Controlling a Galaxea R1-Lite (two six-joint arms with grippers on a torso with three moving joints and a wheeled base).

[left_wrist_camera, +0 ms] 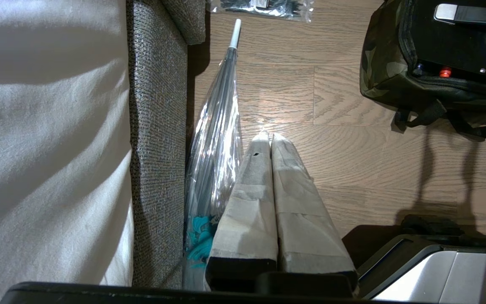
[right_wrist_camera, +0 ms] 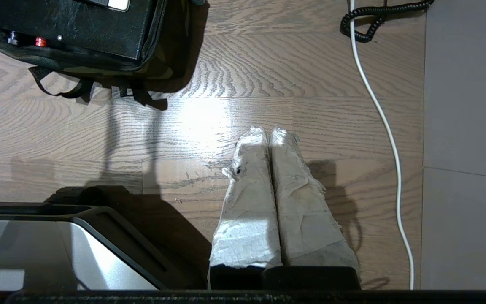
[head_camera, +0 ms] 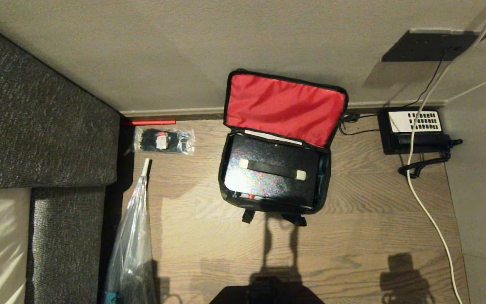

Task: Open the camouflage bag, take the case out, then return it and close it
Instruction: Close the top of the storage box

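Both my grippers, left (left_wrist_camera: pixel 271 137) and right (right_wrist_camera: pixel 269 131), hang fingers together; bag (head_camera: pixel 274 139) open at 12 o'clock, case (head_camera: pixel 270 173) inside.

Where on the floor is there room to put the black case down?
Bare wood floor lies in front of the camouflage bag, between the clear umbrella and white cable. It is crowded near the wall: tie packet, telephone.

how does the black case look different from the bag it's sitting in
The case is hard, flat and glossy black with a speckled sheen; the bag is soft camouflage fabric. The case lies closed with a strap handle across its top; the bag stands open, its red-lined lid leaning against the wall. Both are rectangular and share nearly the same footprint on the floor.
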